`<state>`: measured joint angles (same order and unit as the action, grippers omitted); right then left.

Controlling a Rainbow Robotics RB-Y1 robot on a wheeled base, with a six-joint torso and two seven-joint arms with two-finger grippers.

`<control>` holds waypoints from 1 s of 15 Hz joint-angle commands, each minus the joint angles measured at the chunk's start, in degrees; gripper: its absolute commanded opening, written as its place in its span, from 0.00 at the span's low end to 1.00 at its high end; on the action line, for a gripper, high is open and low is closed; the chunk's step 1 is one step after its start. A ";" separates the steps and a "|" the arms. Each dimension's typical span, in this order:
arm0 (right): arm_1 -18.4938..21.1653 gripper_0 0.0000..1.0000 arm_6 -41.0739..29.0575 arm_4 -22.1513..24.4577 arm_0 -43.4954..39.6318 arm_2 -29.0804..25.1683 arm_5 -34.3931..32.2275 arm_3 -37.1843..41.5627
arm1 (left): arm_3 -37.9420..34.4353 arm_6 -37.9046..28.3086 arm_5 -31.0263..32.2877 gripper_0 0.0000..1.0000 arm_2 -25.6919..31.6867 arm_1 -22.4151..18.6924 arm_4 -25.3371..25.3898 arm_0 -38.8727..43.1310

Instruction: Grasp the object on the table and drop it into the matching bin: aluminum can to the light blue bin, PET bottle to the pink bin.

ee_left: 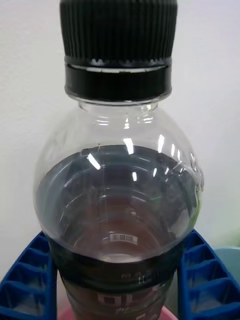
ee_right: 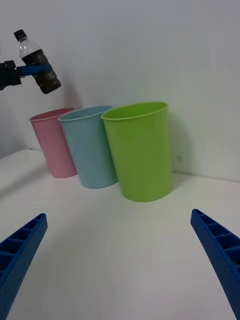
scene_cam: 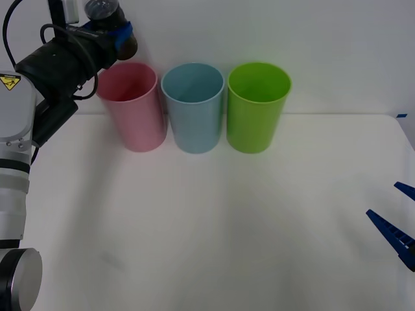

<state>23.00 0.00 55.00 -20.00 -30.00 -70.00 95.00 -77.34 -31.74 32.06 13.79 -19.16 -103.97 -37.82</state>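
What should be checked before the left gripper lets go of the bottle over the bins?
1. Grip: left gripper is clamped on the bottle at its label: ok.
2. Bottle lifted clear of the table: ok.
3. Bottle is above the pink bin, not the light blue bin: ok.
4. Bottle centred over the pink rim: cannot tell; in the front view it sits near the rim's far left edge.
5. Pink bin upright, mouth unobstructed: ok.
6. Right gripper low at the table's right edge, open, away from the bins: ok.
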 commanded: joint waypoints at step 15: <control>0.00 1.00 0.00 0.00 0.00 0.00 0.00 0.00 | -7.83 2.04 5.47 1.00 0.45 -6.33 19.42 12.77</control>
<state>23.00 0.00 55.00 -20.00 -30.00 -70.00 95.00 -83.62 -29.90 37.60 14.24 -24.99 -86.11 -26.89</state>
